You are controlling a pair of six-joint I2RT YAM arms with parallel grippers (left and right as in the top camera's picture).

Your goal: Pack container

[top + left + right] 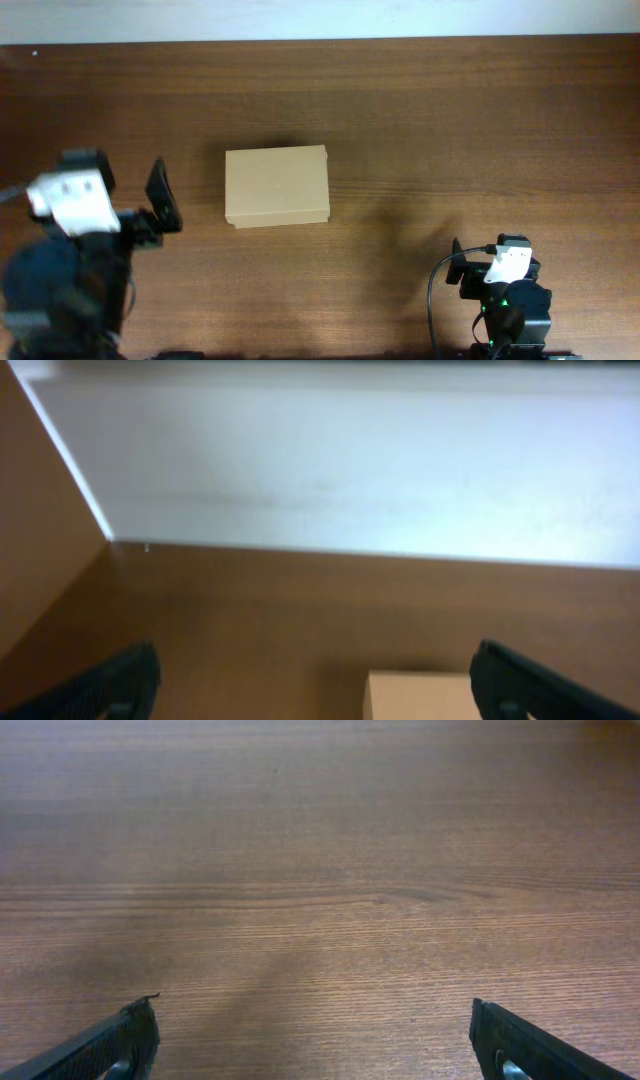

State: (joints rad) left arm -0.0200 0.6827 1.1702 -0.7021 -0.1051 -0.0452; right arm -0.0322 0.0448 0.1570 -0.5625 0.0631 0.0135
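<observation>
The dark wooden tabletop takes up nearly everything I can see. The left arm rises over its near left corner, and the right arm sits low by the near edge, toward the right. The container, lid flat and closed, lies a little left of the tabletop's middle. The left tool is spread wide and holds nothing, near the container's left side but apart from it. The right tool is also spread wide, well apart from the container.
</observation>
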